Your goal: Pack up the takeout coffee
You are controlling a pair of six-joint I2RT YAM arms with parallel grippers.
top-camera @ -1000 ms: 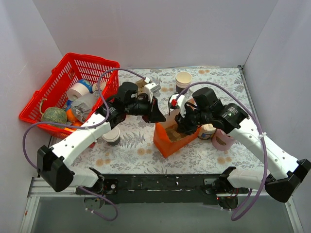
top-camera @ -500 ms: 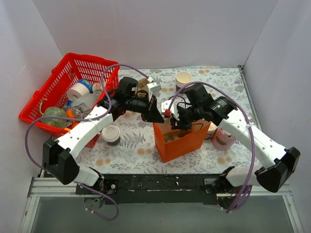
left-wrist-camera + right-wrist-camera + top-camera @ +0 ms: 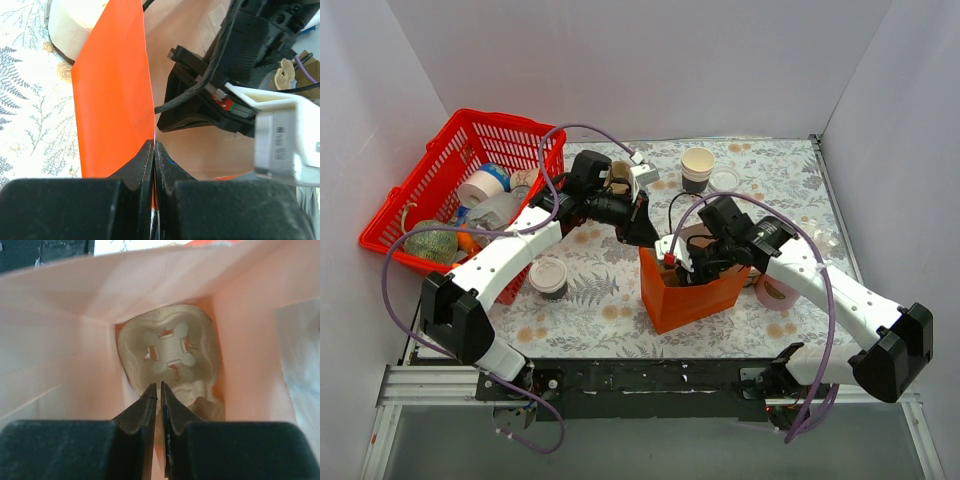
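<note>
Fingers of the left gripper (image 3: 153, 150) are pressed together on the top edge of the orange paper bag (image 3: 695, 300), pinching the paper at the bag's far left corner. The bag stands upright and open in the middle of the table (image 3: 590, 320).

The right gripper (image 3: 156, 387) reaches down into the bag's mouth from the right. Its fingers are almost together, with only a thin slit between them and nothing visible in it. Below them, a moulded pulp cup carrier (image 3: 172, 355) lies at the bottom of the bag, and whether the fingertips touch it cannot be told.

The takeout coffee (image 3: 548, 277) is outside the bag. It stands upright on the table with its white lid on, to the left of the bag and apart from it, just beside the left arm and near the close corner of the red basket (image 3: 450, 125). Neither gripper touches it.

At the far side of the table, a lidless paper cup (image 3: 698, 167) stands with a loose flat white lid (image 3: 725, 180) just beside it. A pink container (image 3: 775, 293) sits at the bag's right, partly under the right arm.
</note>
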